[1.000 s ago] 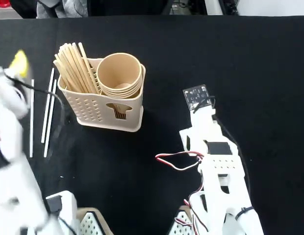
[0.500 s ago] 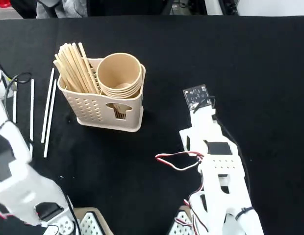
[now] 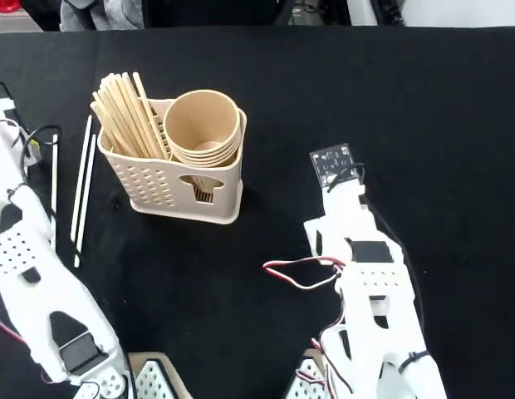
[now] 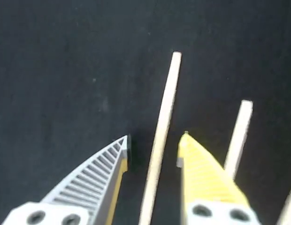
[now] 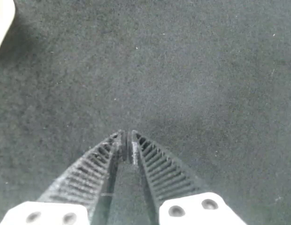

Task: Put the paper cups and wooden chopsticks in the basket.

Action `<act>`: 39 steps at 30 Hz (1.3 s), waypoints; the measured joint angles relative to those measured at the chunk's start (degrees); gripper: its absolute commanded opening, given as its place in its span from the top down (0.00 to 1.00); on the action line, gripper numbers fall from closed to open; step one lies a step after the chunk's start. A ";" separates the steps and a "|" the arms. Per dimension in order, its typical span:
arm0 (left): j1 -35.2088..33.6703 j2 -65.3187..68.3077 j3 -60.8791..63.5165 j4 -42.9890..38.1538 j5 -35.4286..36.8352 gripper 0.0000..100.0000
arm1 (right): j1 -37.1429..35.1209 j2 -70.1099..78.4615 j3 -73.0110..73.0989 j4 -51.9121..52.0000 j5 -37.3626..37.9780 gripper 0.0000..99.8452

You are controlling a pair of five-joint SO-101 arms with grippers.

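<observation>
Straddling 1 loose chopstick (image 4: 166, 103) on the black table (image 3: 407, 83), the left gripper (image 4: 156, 138) holds its jaws apart, 1 on each side of the stick without touching it, a stance that looks set for a pinch. A second chopstick (image 4: 239, 136) lies just beside the yellow jaw, so a clean close has little room to spare. At the upper left of the high view the basket (image 3: 179, 187) already carries a stack of paper cups (image 3: 202, 125) and a sheaf of wooden chopsticks (image 3: 125, 112) leaning toward its left side; 3 more sticks (image 3: 79, 191) lie on the cloth to its left. The right gripper (image 5: 126, 138), tips pressed together on nothing, is parked low at the centre right, well apart from the basket, probably to leave the other arm room.

Against 1 second earlier, the left arm (image 3: 25, 249) has swung from a blur at the left edge to lie stretched along that edge, now covering a stick that showed there half a second ago. Basket, cups and right arm are unchanged.
</observation>
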State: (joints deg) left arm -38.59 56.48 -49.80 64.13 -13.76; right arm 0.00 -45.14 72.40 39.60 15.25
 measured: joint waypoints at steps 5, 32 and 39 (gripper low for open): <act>0.88 7.30 -12.22 6.77 0.00 0.96 | 0.00 0.00 0.00 0.00 0.00 0.97; 0.79 -10.20 -41.85 36.75 4.48 0.97 | 0.00 0.00 0.00 0.00 0.00 0.97; -1.23 -24.44 -22.24 36.75 6.15 0.97 | 0.00 -0.62 0.09 0.00 0.00 0.97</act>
State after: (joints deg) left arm -39.82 32.04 -72.04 100.88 -7.60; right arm 0.00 -45.76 72.48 39.60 15.25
